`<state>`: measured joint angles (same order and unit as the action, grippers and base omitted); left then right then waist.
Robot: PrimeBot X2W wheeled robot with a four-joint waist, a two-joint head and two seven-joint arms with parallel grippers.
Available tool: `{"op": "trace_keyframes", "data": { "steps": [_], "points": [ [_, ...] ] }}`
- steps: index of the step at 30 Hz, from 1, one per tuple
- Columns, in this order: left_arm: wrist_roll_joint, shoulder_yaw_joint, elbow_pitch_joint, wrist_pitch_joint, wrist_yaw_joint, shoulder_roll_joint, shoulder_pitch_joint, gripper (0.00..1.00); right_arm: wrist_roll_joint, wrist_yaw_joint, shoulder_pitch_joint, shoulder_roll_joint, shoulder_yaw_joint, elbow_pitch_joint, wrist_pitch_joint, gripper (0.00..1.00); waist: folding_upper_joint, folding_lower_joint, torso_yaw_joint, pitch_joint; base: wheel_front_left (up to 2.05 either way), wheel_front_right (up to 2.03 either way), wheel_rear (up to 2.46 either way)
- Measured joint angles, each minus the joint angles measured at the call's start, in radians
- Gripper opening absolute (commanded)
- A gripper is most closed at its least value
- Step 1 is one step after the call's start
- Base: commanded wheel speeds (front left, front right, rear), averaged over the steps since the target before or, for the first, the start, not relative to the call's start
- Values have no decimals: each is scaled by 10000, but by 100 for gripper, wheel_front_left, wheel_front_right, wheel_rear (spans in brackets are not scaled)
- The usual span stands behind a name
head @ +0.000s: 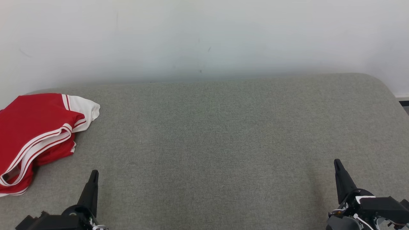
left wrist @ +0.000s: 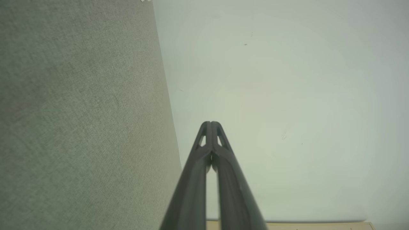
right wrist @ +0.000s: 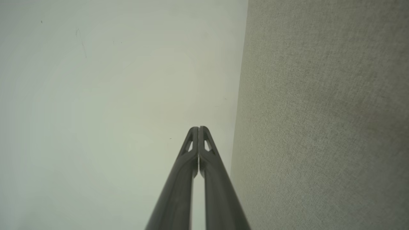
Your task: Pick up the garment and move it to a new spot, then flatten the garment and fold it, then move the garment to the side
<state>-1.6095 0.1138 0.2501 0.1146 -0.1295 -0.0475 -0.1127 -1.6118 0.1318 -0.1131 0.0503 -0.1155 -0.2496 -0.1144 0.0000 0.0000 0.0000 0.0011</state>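
**A:** Where is the garment?

**B:** The garment (head: 35,127), red with white stripes, lies in a loose heap at the far left of the grey fabric surface (head: 223,134), not far from the wall (head: 204,38). Its left side runs off the edge of the head view.

**A:** How will it handle?

**B:** Light and limp, I'd judge: a thin sports knit that sags and trails instead of keeping its shape. It may be a little slick, but nothing about it is fragile. A single pinch would likely lift only the top layer.

**A:** So where to take hold?

**B:** On the striped band (head: 41,143) facing the near edge, or on the white corner (head: 86,110) sticking out at the upper right. To flatten it, take two well-apart spots on one edge, one per claw.

**A:** And the claws?

**B:** The left claw (head: 94,175) sits low, near the heap's right side but apart from it. Its fingers are pressed tip to tip and it is empty, which its wrist view (left wrist: 211,123) confirms. The right claw (head: 337,163) is well apart from the heap across the surface. It is also closed on nothing, as seen along its own fingers (right wrist: 198,127). Both must part before any grasp.
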Motion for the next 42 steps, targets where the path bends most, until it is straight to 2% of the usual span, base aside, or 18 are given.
{"op": "trace_keyframes", "data": {
  "steps": [11, 12, 22, 28, 37, 42],
  "points": [
    [-2, 0, 0, 0, 0, 0, 0, 0, 0, 0, 0, 0, 0, 0, 0, 0, 0, 0, 0, 0, 0, 0, 0],
    [0, -4, 52, -6, 2, 13, 17, 100, 2, 0, 20, -4, 4, -54, 2, 100, 0, 0, 0, 0, 0, 0, 0],
    [100, -188, 403, -353, 21, 94, 382, 100, 33, 0, 342, -38, 449, -407, 332, 100, 0, 0, -26, -105, 0, 0, 0],
    [631, -301, 399, -631, 104, 88, 412, 100, 466, 0, 323, -40, 752, -546, 631, 100, 0, 0, -39, -189, 0, 0, 0],
    [1682, -428, 364, -980, 263, 82, 559, 100, 1676, 0, 292, -40, 1003, -775, 982, 100, 0, 0, -44, -294, 0, 0, 0],
    [2431, -535, 336, -1168, 366, 79, 594, 100, 2711, 0, 210, -38, 1114, -997, 1177, 100, -1, 2, -42, -360, 0, 0, 0]
  ]
}}
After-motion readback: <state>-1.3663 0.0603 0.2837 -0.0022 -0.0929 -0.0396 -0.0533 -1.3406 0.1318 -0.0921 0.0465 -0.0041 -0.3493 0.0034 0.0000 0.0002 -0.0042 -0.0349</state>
